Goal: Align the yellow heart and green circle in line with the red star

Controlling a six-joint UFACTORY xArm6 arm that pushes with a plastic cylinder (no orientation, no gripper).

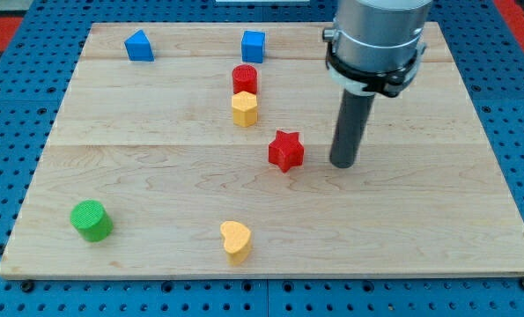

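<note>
The red star [285, 150] lies near the middle of the wooden board [156, 176]. The yellow heart [236, 239] lies near the view's bottom, below and left of the star. The green circle [91, 220] stands at the view's lower left. My tip [343, 164] rests on the board just to the right of the red star, a short gap apart from it. It is far from the heart and the circle.
A red cylinder [245, 78] and a yellow hexagonal block [244, 109] stand touching above the star. A blue triangular block [139, 46] and a blue cube [253, 45] sit near the view's top edge. Blue pegboard [6, 132] surrounds the board.
</note>
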